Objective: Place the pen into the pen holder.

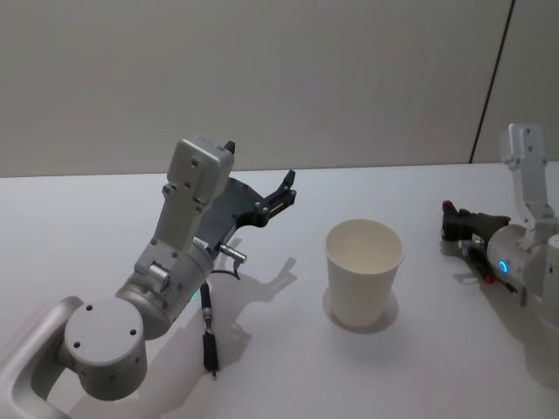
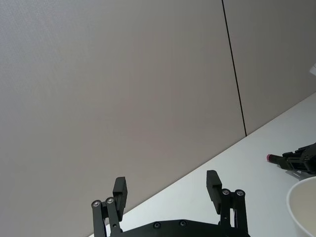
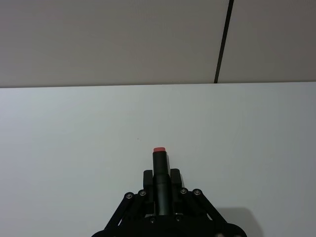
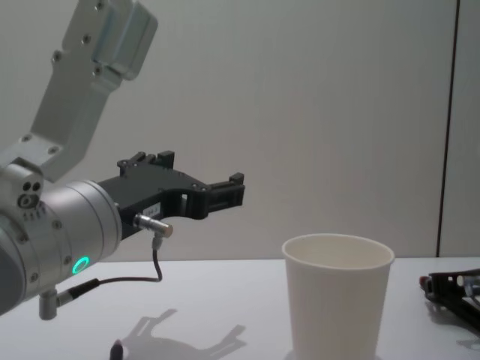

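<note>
The pen holder (image 1: 364, 272) is a plain white paper cup standing upright on the white table, seen from the side in the chest view (image 4: 337, 300). The pen (image 3: 160, 170), a thick black marker with a red tip, sticks out of my right gripper (image 3: 160, 177), which is shut on it. That gripper (image 1: 452, 223) rests low over the table to the right of the cup, the red tip pointing toward the back. My left gripper (image 1: 281, 192) hangs open and empty in the air, left of the cup and above its rim; its fingers (image 2: 120, 190) stand wide apart.
A thin black rod-like thing (image 1: 209, 339) lies on the table beside the left arm's base. A grey wall runs behind the table (image 1: 105, 209). The left arm's elbow fills the near left corner.
</note>
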{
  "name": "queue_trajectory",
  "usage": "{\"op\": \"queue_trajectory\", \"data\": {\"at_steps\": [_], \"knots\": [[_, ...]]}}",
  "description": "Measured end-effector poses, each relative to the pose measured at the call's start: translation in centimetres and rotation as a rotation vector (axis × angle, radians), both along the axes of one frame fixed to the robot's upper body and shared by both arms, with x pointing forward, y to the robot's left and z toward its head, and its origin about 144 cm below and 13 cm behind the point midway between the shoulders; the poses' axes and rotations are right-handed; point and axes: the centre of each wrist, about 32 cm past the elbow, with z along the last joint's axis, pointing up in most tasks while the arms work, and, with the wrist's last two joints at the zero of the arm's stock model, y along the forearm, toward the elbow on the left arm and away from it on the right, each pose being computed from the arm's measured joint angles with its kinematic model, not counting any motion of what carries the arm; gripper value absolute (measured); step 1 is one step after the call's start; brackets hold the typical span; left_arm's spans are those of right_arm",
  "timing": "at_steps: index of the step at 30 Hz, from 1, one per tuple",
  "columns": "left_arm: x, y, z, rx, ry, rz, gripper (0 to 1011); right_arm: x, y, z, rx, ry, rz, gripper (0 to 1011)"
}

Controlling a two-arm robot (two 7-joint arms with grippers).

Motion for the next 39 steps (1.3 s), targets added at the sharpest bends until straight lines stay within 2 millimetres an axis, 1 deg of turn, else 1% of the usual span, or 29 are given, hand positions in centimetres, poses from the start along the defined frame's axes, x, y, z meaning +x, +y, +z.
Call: {"op": "queue_trajectory", "data": {"at_steps": [13, 20, 30, 39], "knots": [[0.0, 0.0, 0.0, 0.000, 0.000, 0.000, 1001, 0.0, 0.0, 0.0, 0.000, -0.001, 0.000, 187], [0.0, 0.0, 0.0, 0.000, 0.000, 0.000, 1001, 0.1, 0.4, 0.2, -0.003, -0.030, 0.015, 187], [0.0, 0.0, 0.0, 0.000, 0.000, 0.000, 1001, 0.3, 1.6, 1.0, -0.001, -0.136, 0.043, 187], [0.0, 0.0, 0.0, 0.000, 0.000, 0.000, 1001, 0.4, 2.6, 2.2, 0.011, -0.264, 0.042, 187]]}}
